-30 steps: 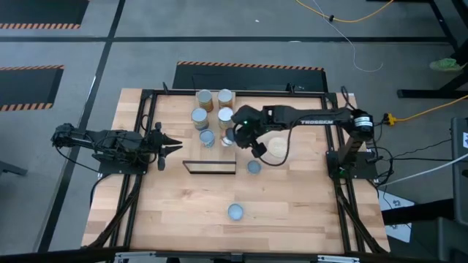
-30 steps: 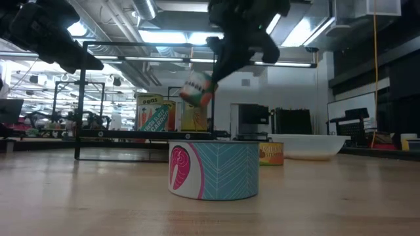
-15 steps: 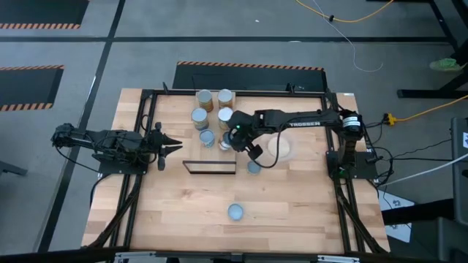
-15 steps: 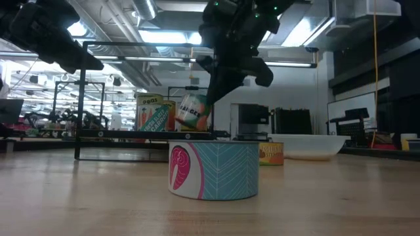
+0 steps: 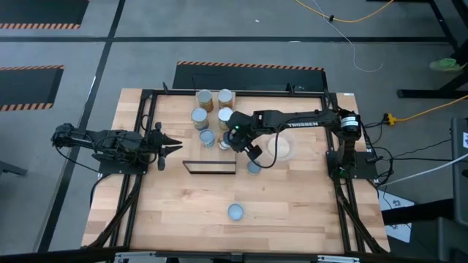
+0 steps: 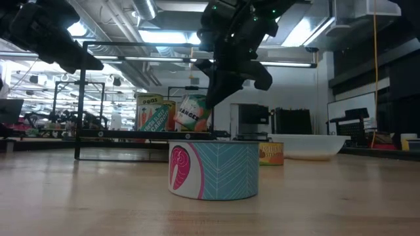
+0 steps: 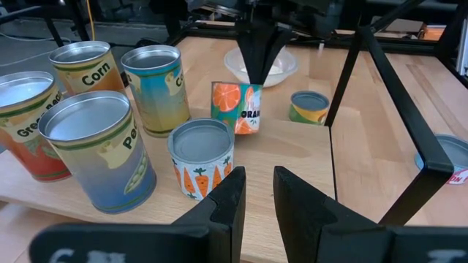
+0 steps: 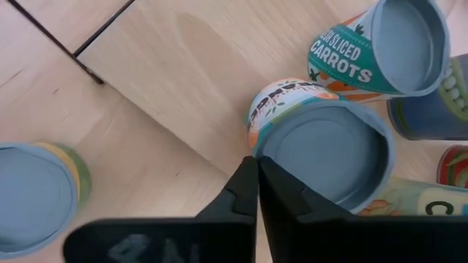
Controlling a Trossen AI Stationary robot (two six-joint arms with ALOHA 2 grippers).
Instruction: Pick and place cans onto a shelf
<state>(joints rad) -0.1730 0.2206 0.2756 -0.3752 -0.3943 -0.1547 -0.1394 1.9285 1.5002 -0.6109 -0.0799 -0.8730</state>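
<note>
The shelf (image 5: 212,155) is a light-wood board with a black frame; several cans stand on it (image 7: 102,146). My right gripper (image 5: 229,139) is above the board's right part, shut on an orange-labelled can (image 7: 236,107), which also shows in the low view (image 6: 194,113). The can's base is at the board, next to a carrot can (image 7: 201,157). My left gripper (image 5: 175,144) waits to the left of the shelf, its fingers slightly apart and empty (image 7: 259,197). My right gripper holds the orange can by the rim of its top (image 8: 265,150), pinched at one edge between the two fingers. The fingers come from above, slanting down (image 7: 256,66). The can is nearly upright, and its bottom seems to rest on the shelf board.
A clear bowl (image 5: 280,148) sits on the table right of the shelf. A yellow-green can (image 5: 254,167) stands just off the shelf's near right corner, and a teal can (image 5: 235,212) stands toward the near edge. Thin black frame posts (image 7: 424,153) rise around the shelf.
My right gripper has gone down and a little toward the table's left with the orange can. The can was tilted and clear of the shelf; it now stands nearly upright with its base at the board.
</note>
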